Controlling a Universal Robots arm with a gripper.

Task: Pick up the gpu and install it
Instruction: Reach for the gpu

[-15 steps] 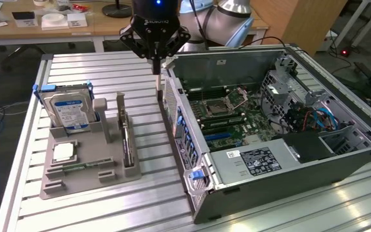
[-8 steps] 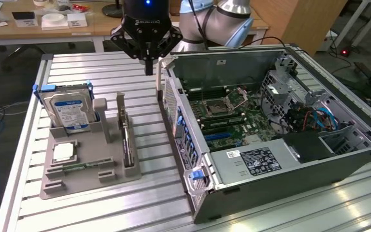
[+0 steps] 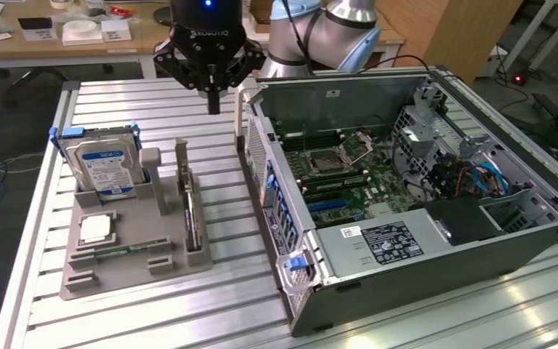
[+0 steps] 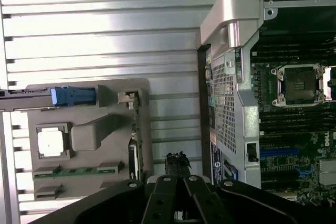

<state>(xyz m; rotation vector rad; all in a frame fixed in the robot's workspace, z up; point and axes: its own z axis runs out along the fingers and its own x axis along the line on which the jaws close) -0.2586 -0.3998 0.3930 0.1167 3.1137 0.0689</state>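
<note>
The gpu (image 3: 189,209) is a thin dark card standing on edge in the slot along the case-facing side of a grey holder (image 3: 134,270). In the wrist view the gpu (image 4: 134,149) appears edge-on along the rim of the holder (image 4: 89,136). My gripper (image 3: 214,107) hangs above the slatted table, past the holder's far end and beside the open computer case (image 3: 405,189). Its fingers meet at one tip with nothing between them. In the wrist view the gripper (image 4: 177,159) sits over the gap between the holder and the case (image 4: 231,77).
The holder also carries a silver hard drive (image 3: 104,166), a square CPU chip (image 3: 95,230) and a green memory stick (image 3: 124,251). The motherboard (image 3: 347,174) lies exposed inside the case, with blue slots (image 3: 333,207). A desk (image 3: 66,43) stands behind the table.
</note>
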